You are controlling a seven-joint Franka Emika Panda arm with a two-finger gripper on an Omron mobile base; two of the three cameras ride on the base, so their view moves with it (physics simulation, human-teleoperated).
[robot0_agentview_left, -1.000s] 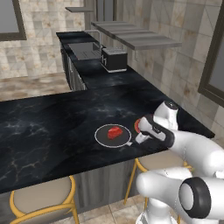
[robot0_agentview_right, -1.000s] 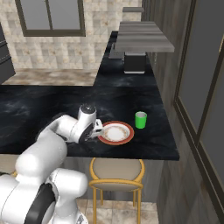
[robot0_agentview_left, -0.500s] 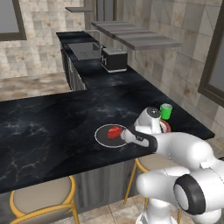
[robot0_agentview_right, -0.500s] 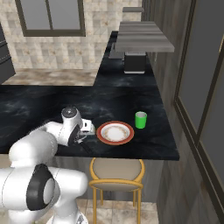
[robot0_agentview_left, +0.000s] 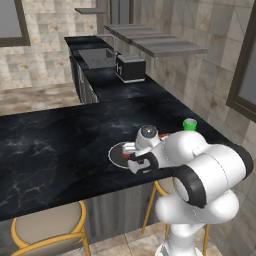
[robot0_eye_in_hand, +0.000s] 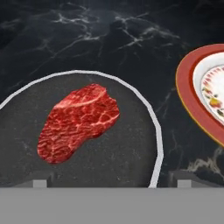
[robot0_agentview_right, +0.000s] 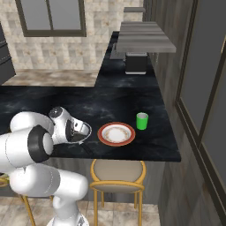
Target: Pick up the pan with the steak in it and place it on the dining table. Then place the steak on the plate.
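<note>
In the hand view, read from left to right, the pan (robot0_eye_in_hand: 131, 148) takes up the lower left of the frame, its pale rim curving up and over toward the centre. The steak (robot0_eye_in_hand: 78, 123) lies flat inside it, left of centre, red with pale marbling. Bare black marble of the counter (robot0_eye_in_hand: 109, 35) is seen across the top. At the right edge the plate (robot0_eye_in_hand: 189, 94) is cut off by the frame, its reddish rim just beside the pan's rim but not touching it. The two grey tips of the end effector (robot0_eye_in_hand: 111, 181) rise at the bottom edge, wide apart, one over the pan's floor and one outside its rim; nothing is held between them.

In the left base view the pan (robot0_agentview_left: 117, 151) sits near the front edge of the counter at centre, partly covered by the arm, which is bent low over it.

In the right base view the plate (robot0_agentview_right: 116, 133) rests at centre, with a green cup (robot0_agentview_right: 141, 120) to its right.

The pan appears already delivered to the counter, close to the plate so that the steak's transfer is short. The spread tips suggest readiness to grasp the steak next.
</note>
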